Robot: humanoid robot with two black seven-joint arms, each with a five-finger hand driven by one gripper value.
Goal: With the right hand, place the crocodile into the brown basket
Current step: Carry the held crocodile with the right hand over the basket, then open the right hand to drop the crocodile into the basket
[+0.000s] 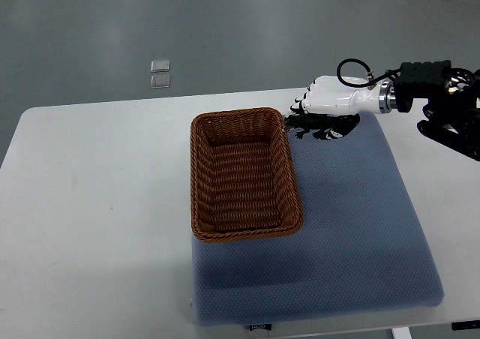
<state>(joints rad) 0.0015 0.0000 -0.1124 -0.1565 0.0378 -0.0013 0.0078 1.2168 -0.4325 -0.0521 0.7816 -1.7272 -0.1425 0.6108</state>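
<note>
Top view: the right hand (330, 99) is gripping the crocodile (312, 126), fingers curled round it, above the blue mat (360, 219), just beside the brown basket (199, 174), whose far-right rim is standing between them.

White table (90, 174), blue mat (352, 226) on it — grey floor (225, 31) beyond

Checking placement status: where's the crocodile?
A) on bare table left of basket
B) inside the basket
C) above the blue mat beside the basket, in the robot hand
C: the crocodile is above the mat outside the basket, gripped in the right robot hand.
</note>
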